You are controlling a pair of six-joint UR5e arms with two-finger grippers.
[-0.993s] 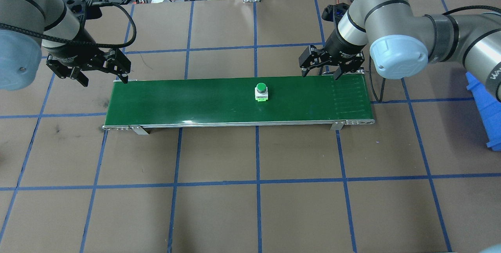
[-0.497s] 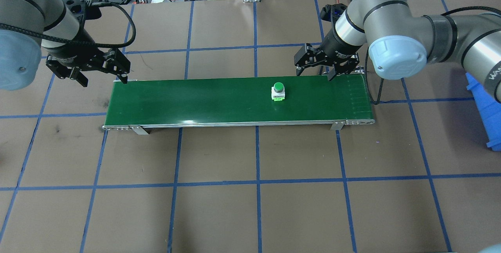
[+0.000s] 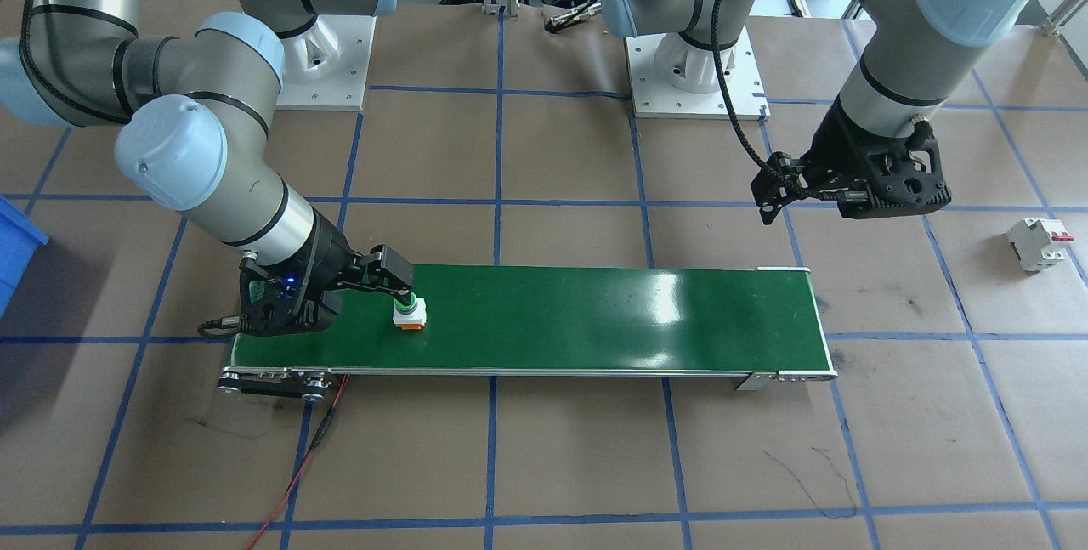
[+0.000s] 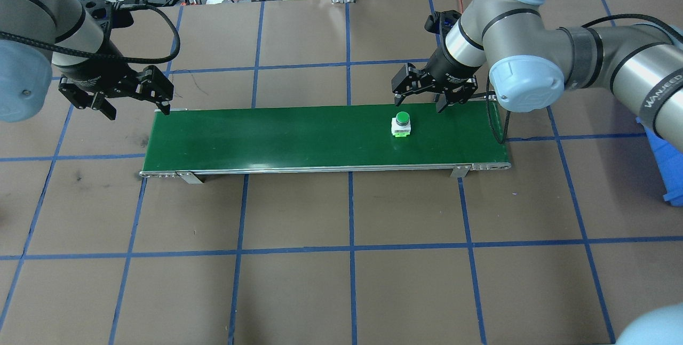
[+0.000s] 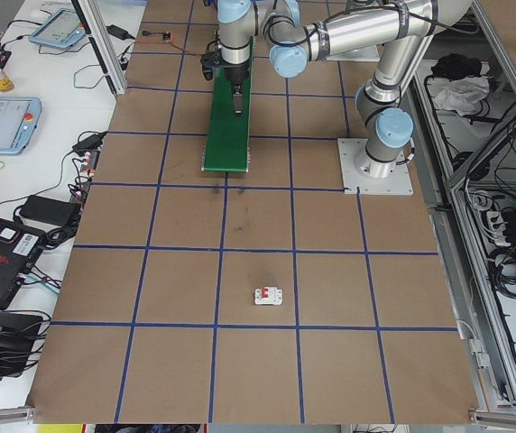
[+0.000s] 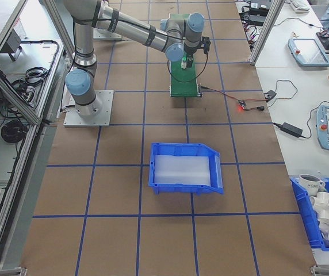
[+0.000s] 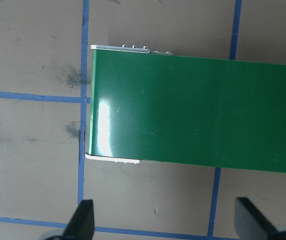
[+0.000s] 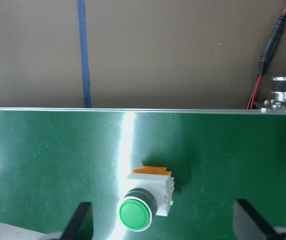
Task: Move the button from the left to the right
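Observation:
The button (image 4: 402, 123), with a green cap, white body and orange base (image 8: 153, 171), stands upright on the right part of the green conveyor belt (image 4: 277, 134). My right gripper (image 4: 419, 104) hangs open over the belt's far edge, just beyond the button. In the right wrist view the button (image 8: 145, 200) sits low between the two fingertips (image 8: 81, 220), untouched. My left gripper (image 4: 140, 112) is open and holds nothing. It hovers off the belt's left end, by its far corner (image 7: 95, 50).
A white circuit breaker (image 3: 1037, 244) with a red toggle lies on the brown paper off the belt's left end. A blue bin (image 6: 184, 167) stands well beyond the belt's right end. A red wire (image 3: 297, 465) trails from the belt's motor end.
The button has ridden the belt to the right, from its middle. My right gripper has shifted left towards it, still open. The left gripper has drifted slightly left and away.

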